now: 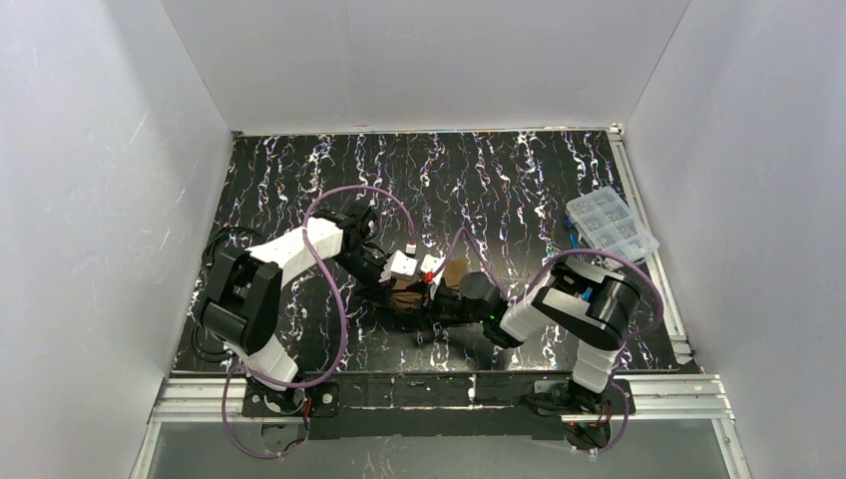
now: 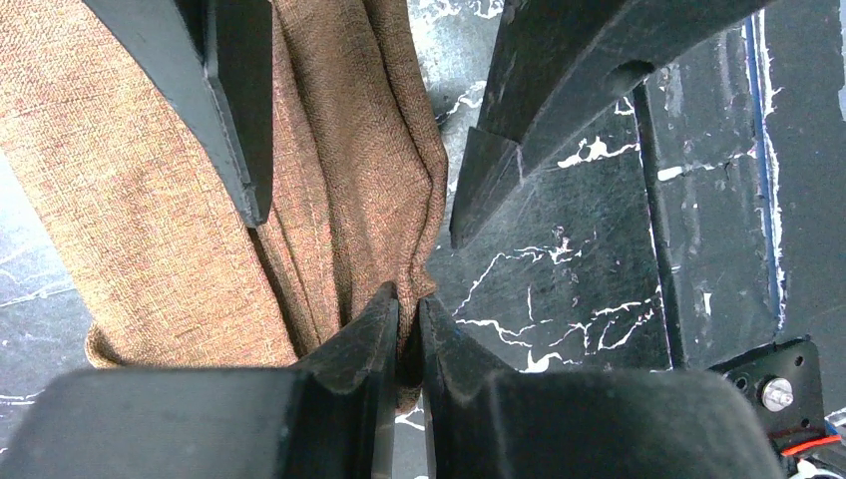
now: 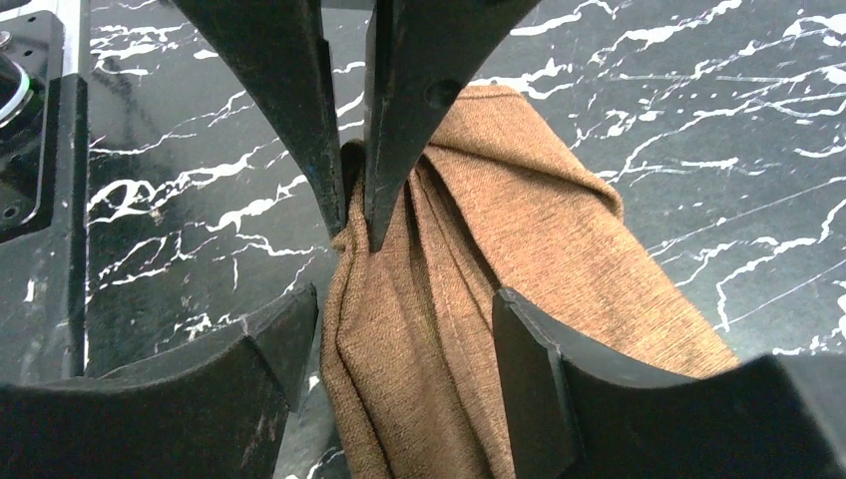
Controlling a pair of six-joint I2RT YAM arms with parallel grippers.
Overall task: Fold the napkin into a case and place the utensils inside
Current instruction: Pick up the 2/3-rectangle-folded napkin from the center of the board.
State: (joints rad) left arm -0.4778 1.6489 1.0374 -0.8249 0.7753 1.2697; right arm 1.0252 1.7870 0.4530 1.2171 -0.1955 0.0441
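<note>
Black wedge-shaped fingertips (image 2: 364, 344) of left gripper (image 2: 409, 311), clenched tight on a gathered pleat of napkin (image 2: 130, 200). Right gripper (image 3: 404, 324) facing it, released, jaws spread to either side of the same bunched cloth; contact with the fabric hard to judge. Brown woven napkin, coarse herringbone weave, matte, creased into long folds running toward the pinch, one rounded end lying flat on table (image 3: 180, 190). Far parts of the cloth cut off by the frame edges in both wrist views. From overhead, only small brown patches showing between the two wrists, near the middle of the table and somewhat toward its near edge; rest hidden under the grippers. Glossy black table with white marbled veins. Clear plastic compartment box (image 1: 611, 224) by the right edge, toward the far right corner, contents too small to make out.
</note>
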